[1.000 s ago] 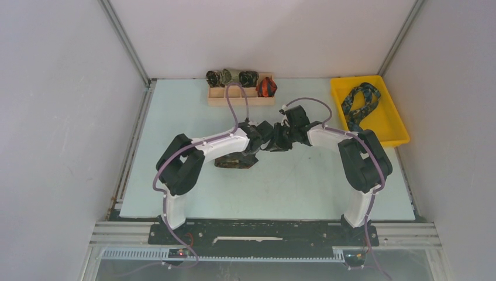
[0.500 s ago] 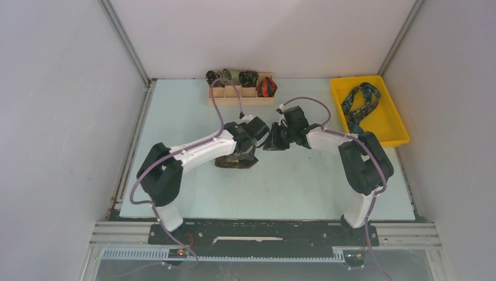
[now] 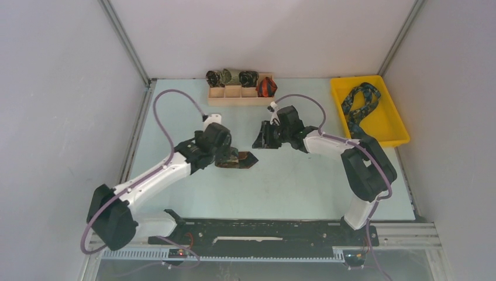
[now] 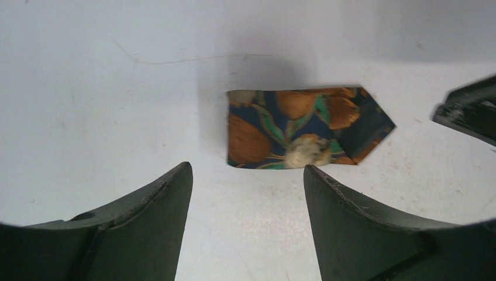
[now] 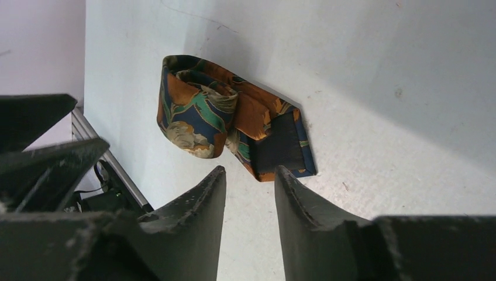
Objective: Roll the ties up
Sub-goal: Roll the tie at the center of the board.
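A rolled brown-orange-green tie (image 3: 240,159) lies on the table, its pointed end sticking out to the right. It shows in the left wrist view (image 4: 298,127) and the right wrist view (image 5: 225,117). My left gripper (image 3: 225,153) is open and empty just left of the roll (image 4: 247,170). My right gripper (image 3: 261,140) is open and empty, above and right of the roll (image 5: 250,170). A navy and teal tie (image 3: 360,104) lies loose in the yellow tray (image 3: 393,126). Rolled ties, one red-orange and black (image 3: 267,87), sit in the wooden box (image 3: 241,99).
The wooden box stands at the table's back edge, the yellow tray at the back right. Purple cables loop over both arms. White walls enclose the table on three sides. The left arm shows at the left edge of the right wrist view (image 5: 41,152).
My left arm has swung out to the left and drawn back off the rolled tie. My right gripper has moved slightly left and back. The roll lies uncovered where it was.
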`<state>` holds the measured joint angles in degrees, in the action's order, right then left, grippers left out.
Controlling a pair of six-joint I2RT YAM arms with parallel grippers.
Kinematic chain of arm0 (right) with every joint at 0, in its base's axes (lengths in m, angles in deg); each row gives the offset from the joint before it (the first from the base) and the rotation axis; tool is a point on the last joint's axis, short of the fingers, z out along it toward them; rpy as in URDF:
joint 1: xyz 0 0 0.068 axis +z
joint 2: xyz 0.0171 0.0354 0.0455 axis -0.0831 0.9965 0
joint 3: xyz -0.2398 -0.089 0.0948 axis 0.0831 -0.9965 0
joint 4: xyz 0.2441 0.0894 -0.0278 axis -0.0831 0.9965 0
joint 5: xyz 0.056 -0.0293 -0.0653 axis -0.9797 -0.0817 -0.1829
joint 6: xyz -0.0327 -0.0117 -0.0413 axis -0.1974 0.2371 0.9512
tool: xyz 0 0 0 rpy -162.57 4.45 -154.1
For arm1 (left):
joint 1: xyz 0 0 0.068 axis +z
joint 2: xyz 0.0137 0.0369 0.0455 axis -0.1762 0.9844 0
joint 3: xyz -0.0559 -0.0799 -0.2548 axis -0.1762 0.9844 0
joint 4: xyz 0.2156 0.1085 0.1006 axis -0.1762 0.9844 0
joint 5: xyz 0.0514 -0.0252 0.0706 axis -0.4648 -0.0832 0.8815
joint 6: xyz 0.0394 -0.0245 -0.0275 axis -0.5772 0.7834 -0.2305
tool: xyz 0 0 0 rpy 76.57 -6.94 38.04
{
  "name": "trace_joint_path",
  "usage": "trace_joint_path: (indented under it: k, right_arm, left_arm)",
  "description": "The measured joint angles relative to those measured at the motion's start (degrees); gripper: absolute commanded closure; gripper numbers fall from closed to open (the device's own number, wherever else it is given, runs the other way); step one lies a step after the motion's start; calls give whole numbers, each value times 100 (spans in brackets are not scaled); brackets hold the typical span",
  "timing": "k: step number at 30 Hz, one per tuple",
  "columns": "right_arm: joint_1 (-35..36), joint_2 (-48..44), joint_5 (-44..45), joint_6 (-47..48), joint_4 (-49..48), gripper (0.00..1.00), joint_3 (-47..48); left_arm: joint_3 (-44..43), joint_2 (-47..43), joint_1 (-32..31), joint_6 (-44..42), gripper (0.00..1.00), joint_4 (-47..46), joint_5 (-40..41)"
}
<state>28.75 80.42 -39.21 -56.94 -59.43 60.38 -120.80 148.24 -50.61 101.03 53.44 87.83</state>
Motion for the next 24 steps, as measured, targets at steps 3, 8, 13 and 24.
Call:
trace_joint_path:
  k: [3, 8, 13, 24]
  right_arm:
    - [72, -7, -2, 9, -83, 57, 0]
    - [282, -9, 0, 39, -48, 57, 46]
    - [509, 46, 0, 103, 66, 58, 442]
    - [876, 688, 70, 122, 435, 62, 1346]
  left_arm:
    - [669, -525, 433, -9, 23, -490, -153]
    - [1661, -1303, 920, -52, 15, -1296, -507]
    - [2293, -1530, 1803, 63, 9, -2052, -1543]
    - [2625, -1038, 2146, 120, 8, -3056, -2988]
